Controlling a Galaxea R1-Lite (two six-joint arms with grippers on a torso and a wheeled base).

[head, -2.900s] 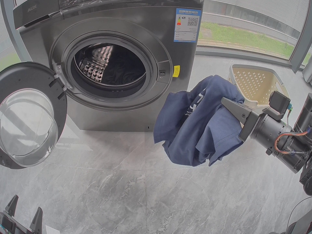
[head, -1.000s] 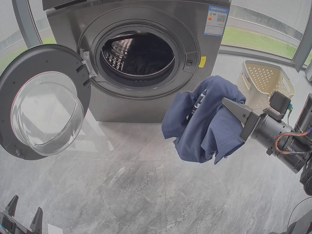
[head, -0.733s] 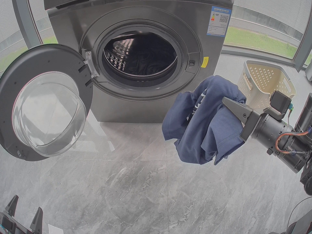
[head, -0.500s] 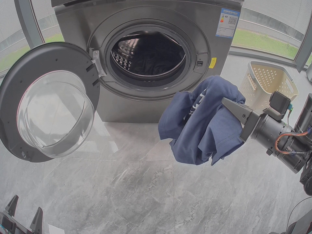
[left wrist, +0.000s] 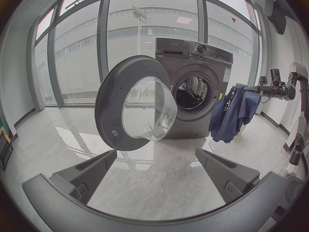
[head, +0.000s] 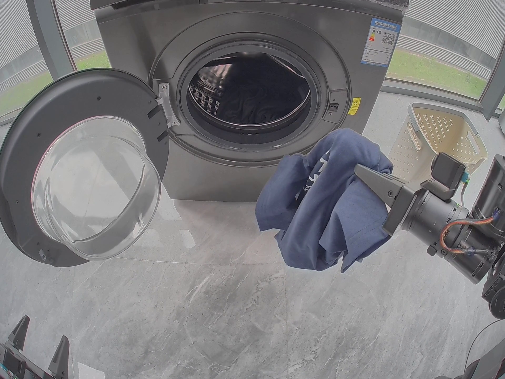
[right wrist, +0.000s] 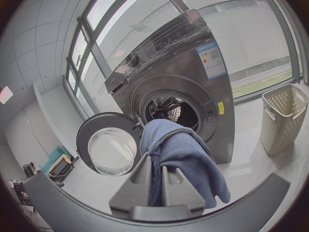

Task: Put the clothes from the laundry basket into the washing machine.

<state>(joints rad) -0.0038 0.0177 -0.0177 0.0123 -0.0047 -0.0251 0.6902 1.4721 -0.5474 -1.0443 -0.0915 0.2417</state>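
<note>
My right gripper (head: 363,172) is shut on a blue garment (head: 323,206) that hangs in the air in front of and to the right of the washing machine (head: 252,38). The same blue garment (right wrist: 180,152) drapes over the shut fingers (right wrist: 141,181) in the right wrist view. The machine's drum (head: 250,93) holds dark clothing, and its round door (head: 84,164) stands swung open to the left. The cream laundry basket (head: 447,138) stands right of the machine, behind my right arm. My left gripper (left wrist: 154,168) is open, low over the floor.
Grey marble-patterned floor (head: 210,301) spreads in front of the machine. Tall windows (left wrist: 80,49) run behind it. The open door juts out over the floor at the left. Shelving and boxes (right wrist: 61,168) stand far off at the room's side.
The head view has shifted, so the machine and basket now sit farther right and nearer in the picture. The right gripper still holds the garment in the same pose.
</note>
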